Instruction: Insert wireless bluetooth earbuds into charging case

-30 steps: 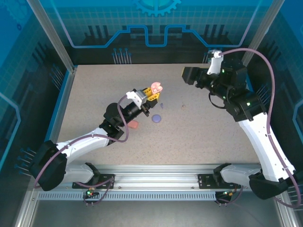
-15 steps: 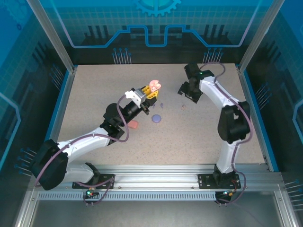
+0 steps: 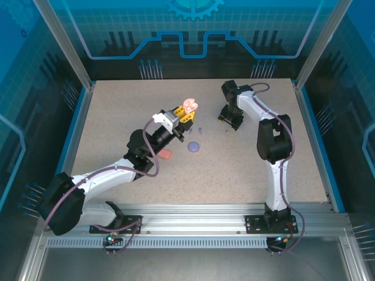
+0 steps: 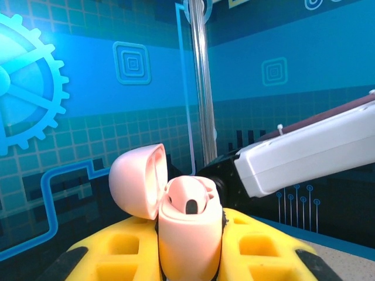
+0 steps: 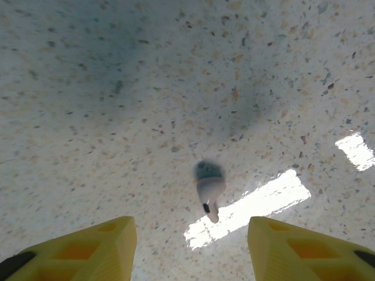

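My left gripper (image 3: 185,115) is shut on a pale pink charging case (image 4: 188,234) and holds it upright above the table. The case's lid (image 4: 136,178) is flipped open, and one pale earbud (image 4: 191,202) sits inside. My right gripper (image 3: 232,119) points down at the table with its yellow fingers (image 5: 99,249) open. A pale beige earbud (image 5: 209,188) lies loose on the speckled table just beyond the fingertips and in line with the gap. A tiny purple earbud (image 3: 200,129) lies below the pink case (image 3: 191,106).
A purple round case (image 3: 194,146) and a red-orange case (image 3: 166,154) lie on the table beside my left forearm. The right arm's white link (image 4: 310,153) passes close behind the held case. Blue enclosure walls (image 3: 70,117) ring the table.
The right arm swung in from the back right and came down over the beige earbud, and its jaws narrowed. The left arm and the pink case have stayed still.
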